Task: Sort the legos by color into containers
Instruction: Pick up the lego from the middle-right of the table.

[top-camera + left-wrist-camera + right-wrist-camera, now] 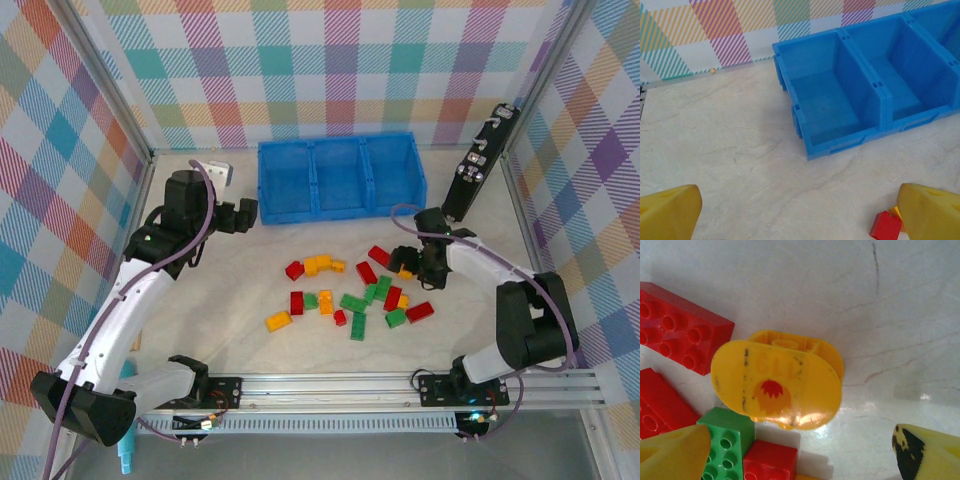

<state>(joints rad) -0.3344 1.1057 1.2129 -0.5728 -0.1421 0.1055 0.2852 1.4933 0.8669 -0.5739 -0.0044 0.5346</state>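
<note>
Red, green and yellow-orange legos [353,303] lie scattered on the pale table in front of the blue tray [335,178], whose three compartments look empty. My right gripper [405,262] hangs low over the right end of the pile. In its wrist view, the open right gripper [800,460] straddles a rounded yellow lego [777,385] with a red flame print, its fingers [670,455] apart from it. Red bricks [682,335] and a green brick [727,442] lie beside that piece. My left gripper [245,215] hovers open and empty near the tray's left front corner, a red lego [886,226] by its right finger [930,212].
A long black device [478,165] leans against the right wall behind my right arm. A white part [215,170] is mounted on the left arm's wrist. Checked walls close in three sides. Bare table [740,150] stretches left of the tray [840,100].
</note>
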